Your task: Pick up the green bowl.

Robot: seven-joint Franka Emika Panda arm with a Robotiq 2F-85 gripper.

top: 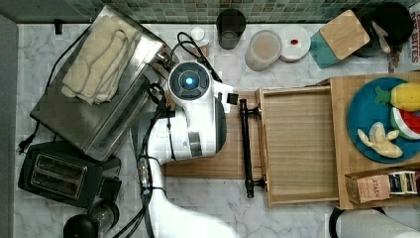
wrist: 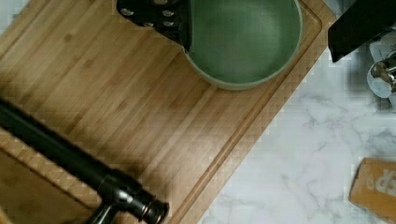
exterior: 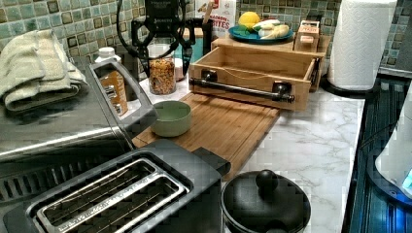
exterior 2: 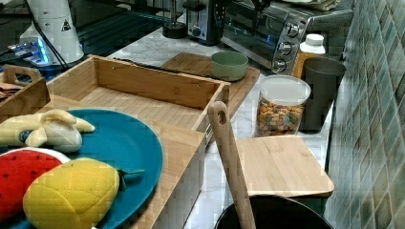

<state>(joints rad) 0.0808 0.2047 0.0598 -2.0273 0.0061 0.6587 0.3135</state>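
1. You have the green bowl (exterior: 171, 118) sitting upright, mouth up, on the bamboo cutting board (exterior: 228, 127), near the board's corner beside the toaster oven (exterior 2: 267, 28). It is round, so it has no long axis to line up with.
2. In the wrist view the green bowl (wrist: 245, 39) sits close to the board's grooved edge, with marble counter (wrist: 322, 154) just past it.
3. Your gripper (wrist: 261, 21) is spread: one dark finger (wrist: 159, 16) overlaps the bowl's rim and the other shows beyond the board edge, outside the bowl.
4. In the top view the arm's wrist (top: 190, 82) covers the bowl.
5. In the right view, the open wooden drawer (exterior 2: 138, 88) lies at about 8 o'clock from the bowl (exterior 2: 229, 65) and the cereal jar (exterior 2: 282, 112) at about 5 o'clock, both apart from it.
6. In the left view, the drawer's black handle bar (exterior: 240, 89) lies at about 2 o'clock from the bowl.
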